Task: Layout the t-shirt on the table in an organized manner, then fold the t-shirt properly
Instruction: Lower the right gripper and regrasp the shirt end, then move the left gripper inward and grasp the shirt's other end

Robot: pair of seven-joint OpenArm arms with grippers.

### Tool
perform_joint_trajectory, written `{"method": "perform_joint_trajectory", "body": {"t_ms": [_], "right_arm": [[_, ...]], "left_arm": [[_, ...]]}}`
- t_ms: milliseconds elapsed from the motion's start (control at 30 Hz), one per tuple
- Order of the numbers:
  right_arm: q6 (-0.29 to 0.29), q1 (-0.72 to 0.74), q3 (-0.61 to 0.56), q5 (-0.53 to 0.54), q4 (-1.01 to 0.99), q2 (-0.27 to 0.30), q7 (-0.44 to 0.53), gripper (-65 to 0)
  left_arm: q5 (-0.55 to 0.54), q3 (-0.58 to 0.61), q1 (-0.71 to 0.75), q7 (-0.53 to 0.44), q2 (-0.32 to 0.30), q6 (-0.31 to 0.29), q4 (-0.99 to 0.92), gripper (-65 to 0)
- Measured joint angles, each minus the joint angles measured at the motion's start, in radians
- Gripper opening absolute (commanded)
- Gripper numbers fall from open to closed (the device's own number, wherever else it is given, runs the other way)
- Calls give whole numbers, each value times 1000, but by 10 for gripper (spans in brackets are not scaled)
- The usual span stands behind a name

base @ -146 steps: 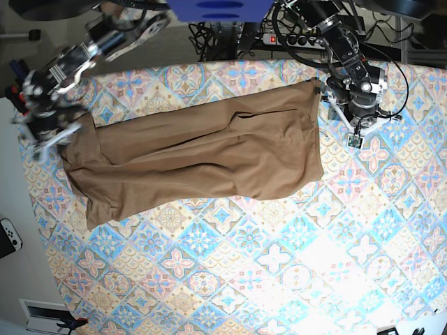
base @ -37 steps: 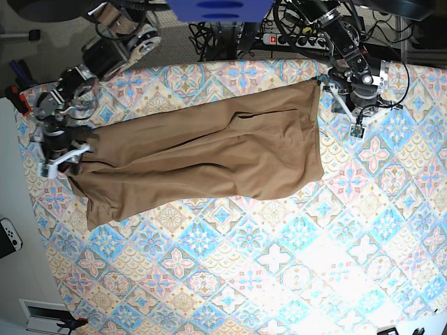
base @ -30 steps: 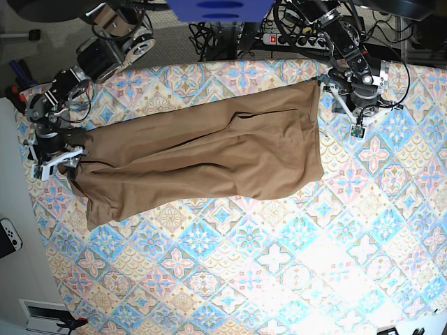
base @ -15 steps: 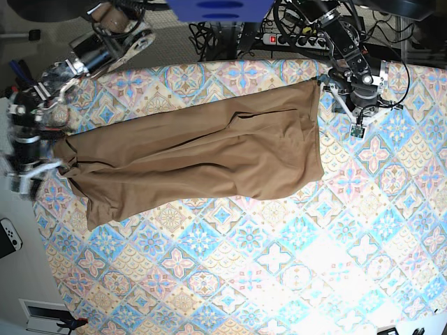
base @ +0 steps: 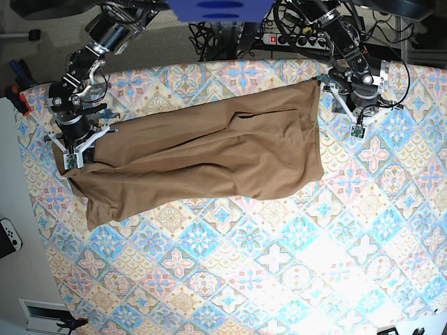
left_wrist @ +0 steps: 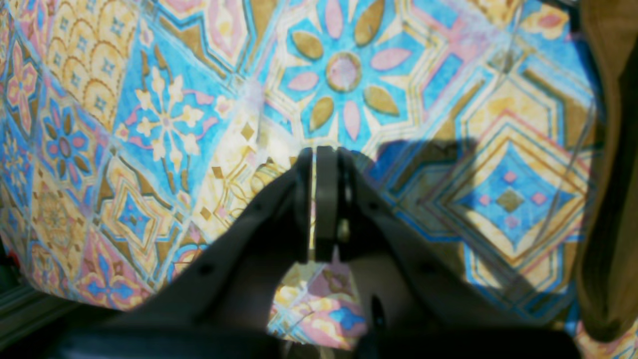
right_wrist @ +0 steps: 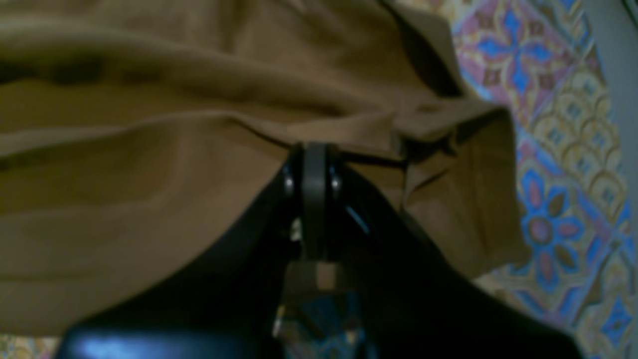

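The tan t-shirt (base: 209,150) lies stretched lengthwise across the far half of the table (base: 279,265), creased and bunched at its left end. My right gripper (base: 79,145) sits at that left end. In the right wrist view its jaws (right_wrist: 314,149) are shut on nothing above the t-shirt (right_wrist: 149,174), and wrinkles show below the tips. My left gripper (base: 350,106) hovers just beyond the shirt's far right corner. In the left wrist view it (left_wrist: 319,154) is shut on nothing over the bare table (left_wrist: 149,99), with the t-shirt's edge (left_wrist: 608,149) off to the right.
Cables and a power strip (base: 293,38) lie behind the table's far edge. A white game controller (base: 8,236) rests off the table at the left. A patterned strip of the table (right_wrist: 558,99) shows beside the shirt's bunched end.
My right gripper swung out past the table's left edge, then came back lower over the cloth and closed. The left arm stayed put.
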Motion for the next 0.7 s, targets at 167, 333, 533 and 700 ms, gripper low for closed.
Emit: {"method": "perform_joint_trajectory", "body": {"t_ms": [167,333,533,700], "right_arm": [[0,0,1,0,-92,3,-4,-650],[-7,10,5,42,-183,10,57,-650],[-7,15,8,55,-219,18,82,-650],[-7,17,8,55,-222,18,82,-650]], "left_arm": [[-4,3,-2,1,0,-1,16,-650],[-12,9,-6,0,0,-1,62,-650],[-142,13,-5,0,0,0,87,-650],[-175,219,55,-3,-3,-1,87,-650]]}}
